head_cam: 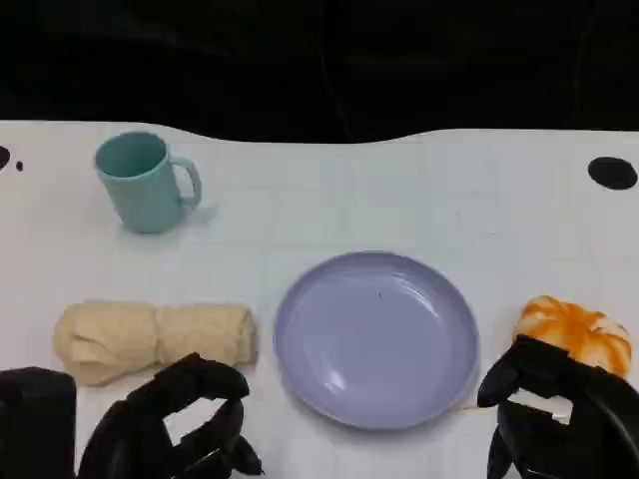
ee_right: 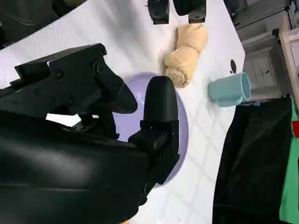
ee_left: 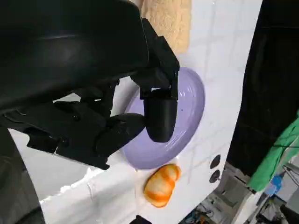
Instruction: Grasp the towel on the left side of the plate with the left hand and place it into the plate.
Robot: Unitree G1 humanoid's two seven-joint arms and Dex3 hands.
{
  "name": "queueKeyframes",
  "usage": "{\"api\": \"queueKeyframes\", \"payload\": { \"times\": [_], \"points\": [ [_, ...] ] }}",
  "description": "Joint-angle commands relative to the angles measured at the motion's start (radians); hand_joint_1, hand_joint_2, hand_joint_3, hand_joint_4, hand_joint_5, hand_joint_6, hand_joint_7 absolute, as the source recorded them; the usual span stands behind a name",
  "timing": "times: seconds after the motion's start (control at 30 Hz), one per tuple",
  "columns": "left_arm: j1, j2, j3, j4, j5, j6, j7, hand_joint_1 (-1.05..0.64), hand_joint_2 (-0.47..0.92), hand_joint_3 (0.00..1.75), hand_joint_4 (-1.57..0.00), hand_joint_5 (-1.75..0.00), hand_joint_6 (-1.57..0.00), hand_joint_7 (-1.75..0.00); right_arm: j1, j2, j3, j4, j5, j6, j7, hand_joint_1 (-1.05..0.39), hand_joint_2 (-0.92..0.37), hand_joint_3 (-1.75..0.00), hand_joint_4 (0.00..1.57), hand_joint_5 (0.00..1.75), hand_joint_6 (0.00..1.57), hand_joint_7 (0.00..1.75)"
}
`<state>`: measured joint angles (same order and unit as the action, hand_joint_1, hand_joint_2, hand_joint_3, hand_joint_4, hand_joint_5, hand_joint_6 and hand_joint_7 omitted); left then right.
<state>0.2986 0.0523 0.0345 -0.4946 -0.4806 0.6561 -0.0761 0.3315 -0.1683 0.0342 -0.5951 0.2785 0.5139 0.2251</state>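
Note:
A rolled beige towel point(head_cam: 155, 339) point(ee_left: 167, 21) point(ee_right: 186, 55) lies on the white table, just left of the lavender plate point(head_cam: 376, 336) point(ee_left: 187, 109) point(ee_right: 182, 119). The plate has nothing in it. My left hand point(head_cam: 175, 424) point(ee_left: 117, 107) hovers at the table's front edge, just in front of the towel, holding nothing, its fingers closed and not touching the towel. My right hand point(head_cam: 559, 414) point(ee_right: 117, 126) sits at the front right beside the plate, fingers closed, nothing in it.
A teal mug point(head_cam: 145, 180) point(ee_right: 229, 88) stands at the back left. An orange-and-white bun-like object point(head_cam: 574, 334) point(ee_left: 161, 184) lies right of the plate, close to my right hand. The table's far edge meets a dark background.

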Motion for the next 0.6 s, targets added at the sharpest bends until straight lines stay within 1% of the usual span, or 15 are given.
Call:
{"api": "queueKeyframes", "payload": {
  "times": [0.03, 0.6],
  "points": [
    [-0.001, 0.012, 0.007, 0.002, 0.002, -0.009, -0.015, -0.19, 0.77, 0.89, -0.67, -1.75, -0.57, -1.61, -0.002, -0.013, -0.002, 0.007, -0.01, -0.011, 0.001, -0.03, -0.75, -1.09, 0.65, 1.75, 0.45, 1.67],
    [0.0, 0.009, 0.006, -0.002, 0.001, -0.007, -0.013, -0.2, 0.76, 0.89, -0.67, -1.75, -0.58, -1.6, -0.003, -0.013, -0.003, 0.001, -0.022, 0.0, 0.003, -0.04, -0.74, -1.09, 0.65, 1.75, 0.45, 1.67]
  ]
}}
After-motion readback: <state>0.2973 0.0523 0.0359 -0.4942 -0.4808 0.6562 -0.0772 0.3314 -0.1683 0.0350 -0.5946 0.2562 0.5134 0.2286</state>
